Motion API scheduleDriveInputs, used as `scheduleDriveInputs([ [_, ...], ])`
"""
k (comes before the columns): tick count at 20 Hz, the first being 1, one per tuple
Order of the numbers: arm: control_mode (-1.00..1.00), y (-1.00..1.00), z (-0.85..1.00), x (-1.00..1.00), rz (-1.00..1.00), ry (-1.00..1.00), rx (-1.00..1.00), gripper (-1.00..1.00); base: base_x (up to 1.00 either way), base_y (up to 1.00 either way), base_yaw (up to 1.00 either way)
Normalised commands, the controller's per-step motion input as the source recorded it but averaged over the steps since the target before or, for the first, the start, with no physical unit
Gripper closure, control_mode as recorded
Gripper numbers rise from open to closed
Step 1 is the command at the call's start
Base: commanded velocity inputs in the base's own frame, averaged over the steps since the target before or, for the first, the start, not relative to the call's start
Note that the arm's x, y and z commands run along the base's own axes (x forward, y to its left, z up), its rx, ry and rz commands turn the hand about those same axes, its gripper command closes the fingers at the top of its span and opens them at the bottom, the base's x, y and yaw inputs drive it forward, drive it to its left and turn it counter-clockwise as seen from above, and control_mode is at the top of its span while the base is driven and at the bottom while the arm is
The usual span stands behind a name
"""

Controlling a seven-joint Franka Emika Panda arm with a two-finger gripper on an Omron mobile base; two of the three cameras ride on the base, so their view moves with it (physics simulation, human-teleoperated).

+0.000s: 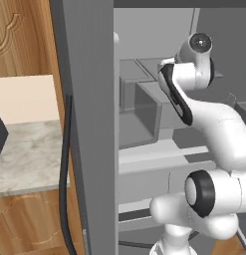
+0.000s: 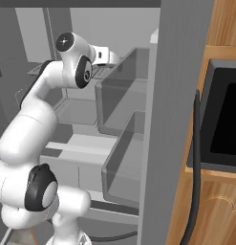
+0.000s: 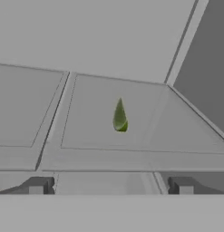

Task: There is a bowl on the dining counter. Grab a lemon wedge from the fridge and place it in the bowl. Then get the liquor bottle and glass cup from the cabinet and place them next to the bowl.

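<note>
Inside the open fridge [image 2: 172,119], on a grey shelf [image 3: 109,136]: one lemon wedge [image 3: 120,117], small, yellow-green, standing point-up on its own panel, nothing else near it. Arm: white, reaching into the fridge interior at upper-shelf level, seen from both base cameras between the swung-open doors with their clear door bins [image 2: 122,95]. Gripper [image 3: 111,186]: fingers spread fully apart, holding nothing; the two dark tips [image 3: 38,186] sit low in the hand view, one to each side of the wedge's line, with the wedge ahead of them and well apart. Step in hand, as judged: the approach to pick the wedge. Handling notes: the wedge sits slightly right of midway between the tips, so a small sideways correction before advancing seems wise; go in low along the shelf so the pads meet the thicker lower body, not the thin tip, which would likely slip. Close gently and squarely; so light a piece could be knocked over or pushed back by one finger arriving first. Dining counter [image 1: 25,149]: marbled top visible left of the fridge door; delivery pending.
</note>
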Motion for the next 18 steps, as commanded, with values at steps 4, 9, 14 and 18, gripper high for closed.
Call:
scheduleDriveInputs([
  [4,-1.00,-0.02,-0.20,0.77,0.00,0.07,0.05,-1.00,0.00,0.00,0.00],
  [9,-1.00,-0.15,-0.09,0.66,0.00,0.03,0.05,-1.00,0.00,0.00,0.00],
  [14,-1.00,-0.25,-0.05,0.50,0.00,0.01,0.02,-1.00,0.00,0.00,0.00],
  [18,-1.00,-0.21,-0.12,0.45,0.00,0.03,0.02,-1.00,0.00,0.00,0.00],
])
